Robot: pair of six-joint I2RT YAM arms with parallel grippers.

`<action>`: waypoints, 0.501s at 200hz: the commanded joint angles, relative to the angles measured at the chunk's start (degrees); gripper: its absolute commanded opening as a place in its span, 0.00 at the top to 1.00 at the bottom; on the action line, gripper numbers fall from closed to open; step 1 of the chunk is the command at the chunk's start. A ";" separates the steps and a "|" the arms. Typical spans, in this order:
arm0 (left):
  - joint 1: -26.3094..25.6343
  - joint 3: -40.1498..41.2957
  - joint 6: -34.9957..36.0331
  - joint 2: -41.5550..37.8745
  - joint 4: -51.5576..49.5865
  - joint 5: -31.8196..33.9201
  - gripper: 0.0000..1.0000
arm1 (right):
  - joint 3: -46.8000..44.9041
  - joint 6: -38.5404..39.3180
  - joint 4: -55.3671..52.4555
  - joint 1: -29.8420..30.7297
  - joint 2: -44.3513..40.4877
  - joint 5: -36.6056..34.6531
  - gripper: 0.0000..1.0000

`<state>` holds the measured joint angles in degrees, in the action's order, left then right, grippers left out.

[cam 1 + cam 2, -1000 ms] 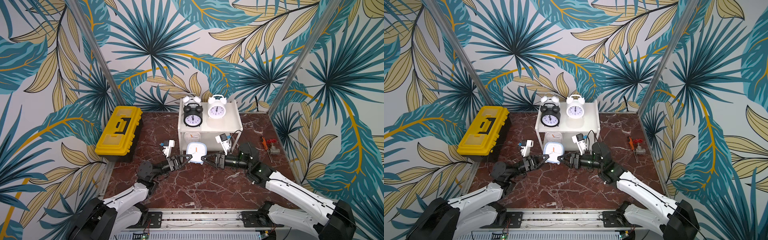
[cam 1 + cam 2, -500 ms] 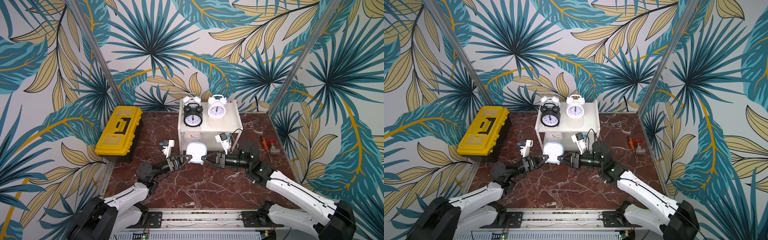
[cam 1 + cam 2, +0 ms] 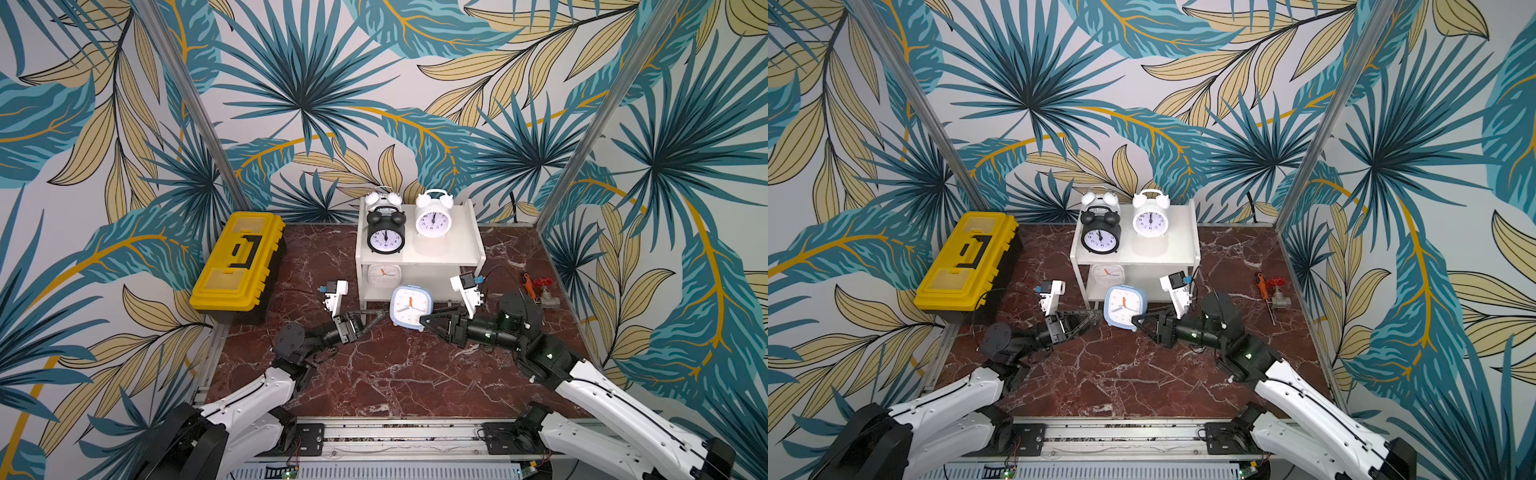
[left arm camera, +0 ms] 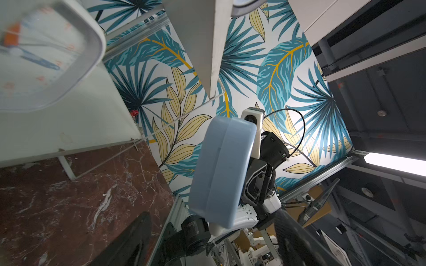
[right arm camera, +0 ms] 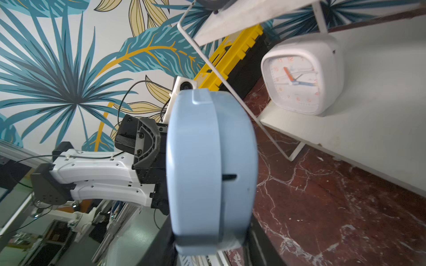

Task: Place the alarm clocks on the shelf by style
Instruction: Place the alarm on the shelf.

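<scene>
The light blue rounded-square plastic alarm clock is seen at lower centre of a top view, just in front of the white two-tier shelf. Its lower right corner is clamped by the right end effector. The left end effector is held spread open just beside the clock's left edge.

Blue clock: tilted in my right gripper, at shelf front.
White square clock: upright, lower board.
Twin-bell clocks: top board.
</scene>
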<state>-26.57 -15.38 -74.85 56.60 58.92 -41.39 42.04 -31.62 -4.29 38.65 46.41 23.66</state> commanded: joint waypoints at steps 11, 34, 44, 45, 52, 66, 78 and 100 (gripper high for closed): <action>0.82 -6.22 13.18 -11.80 -30.97 9.97 0.11 | -5.09 6.68 -4.76 0.19 -6.99 -14.01 0.77; 1.08 -7.65 18.71 -18.73 -46.11 16.31 0.11 | -9.39 7.70 -3.56 0.23 -11.09 -19.88 0.77; 1.16 -7.87 19.69 -20.72 -49.38 17.67 0.10 | -10.86 7.84 -2.57 0.32 -12.13 -21.68 0.77; 1.17 -7.89 19.80 -20.82 -49.75 17.80 0.10 | -11.03 7.86 -2.43 0.35 -12.22 -21.79 0.77; 1.17 -8.14 20.35 -21.83 -52.07 18.63 0.10 | -11.96 7.93 -1.62 0.30 -12.57 -22.96 0.77; 1.16 -8.40 20.95 -22.99 -54.74 19.46 0.10 | -13.30 8.04 0.41 0.45 -12.51 -24.85 0.77; 1.15 -8.27 20.74 -23.33 -55.21 19.45 0.10 | -13.65 8.36 2.09 0.41 -11.69 -25.07 0.77; 1.12 -8.74 20.64 -23.11 -55.10 18.89 0.10 | -12.49 9.12 4.37 0.41 -9.45 -24.81 0.78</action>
<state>-25.78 -21.17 -56.64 33.74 8.99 -24.10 28.88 -24.58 -6.81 38.72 35.86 1.37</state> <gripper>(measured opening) 0.900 0.410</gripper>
